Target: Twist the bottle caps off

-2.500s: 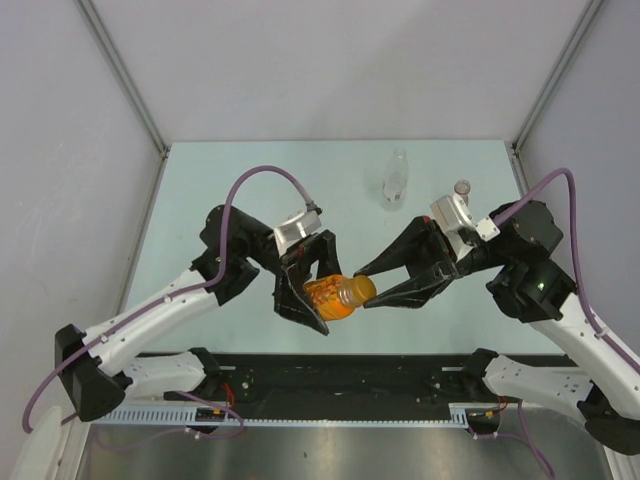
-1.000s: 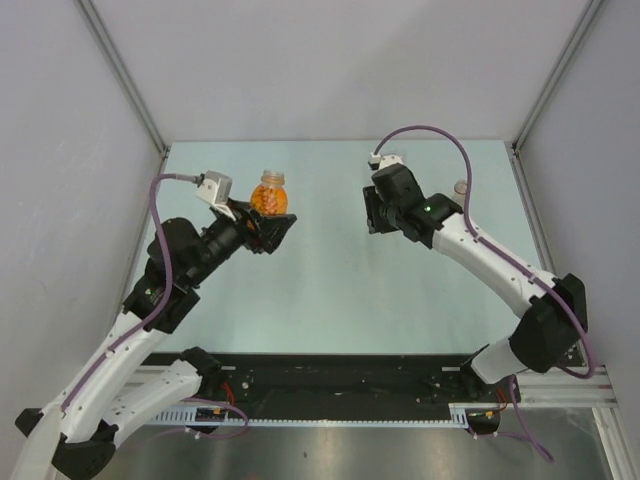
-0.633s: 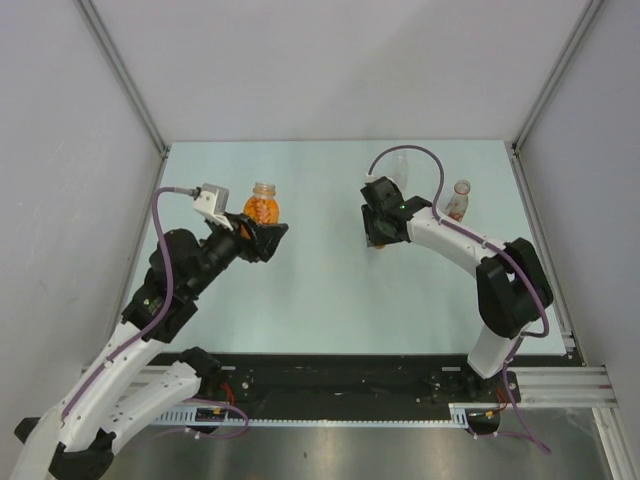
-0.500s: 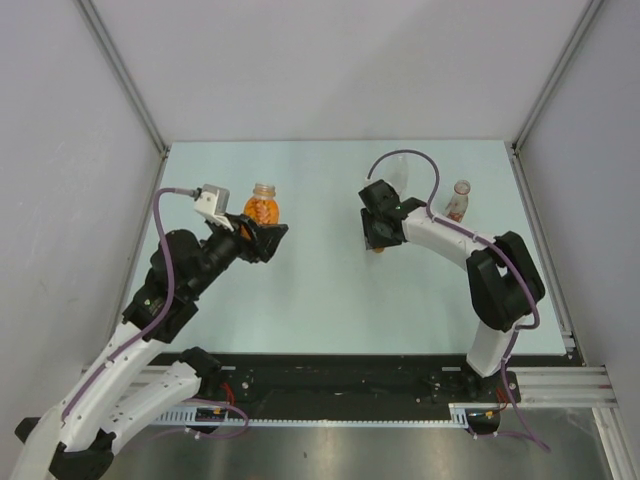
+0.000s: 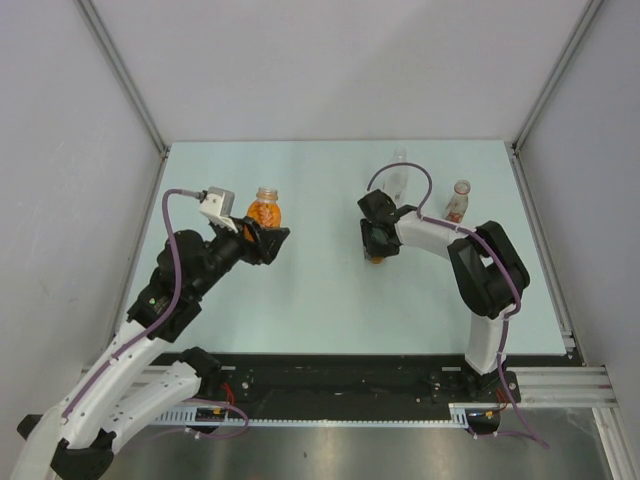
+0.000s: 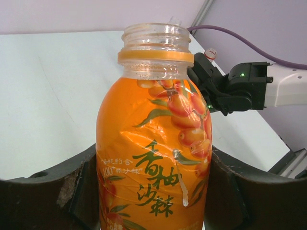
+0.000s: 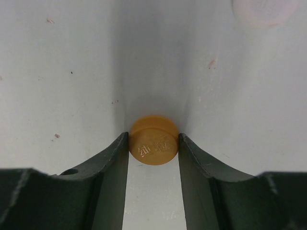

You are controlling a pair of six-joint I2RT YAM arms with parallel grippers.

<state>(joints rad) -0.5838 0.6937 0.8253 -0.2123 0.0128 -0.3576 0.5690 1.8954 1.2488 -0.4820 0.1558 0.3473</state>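
My left gripper (image 5: 265, 236) is shut on the squat orange bottle (image 5: 264, 211) and holds it upright at the far left. In the left wrist view the orange bottle (image 6: 153, 143) fills the frame between the jaws of the left gripper (image 6: 152, 196), and its neck is open with no cap. My right gripper (image 5: 376, 248) points down at the table in the middle. In the right wrist view the right gripper (image 7: 153, 139) has both fingertips touching the orange cap (image 7: 153, 146), which is against the table. The orange cap (image 5: 376, 259) peeks out below the fingers.
A clear bottle (image 5: 398, 180) stands at the far middle, partly behind the right arm's purple cable. A small clear bottle with a red neck ring (image 5: 458, 201) stands at the far right. A pale blurred shape (image 7: 264, 7) lies beyond the cap.
Earlier both grippers held the orange bottle together near the front. The left has carried the bottle to the far left, and the right has brought the cap down to the table.
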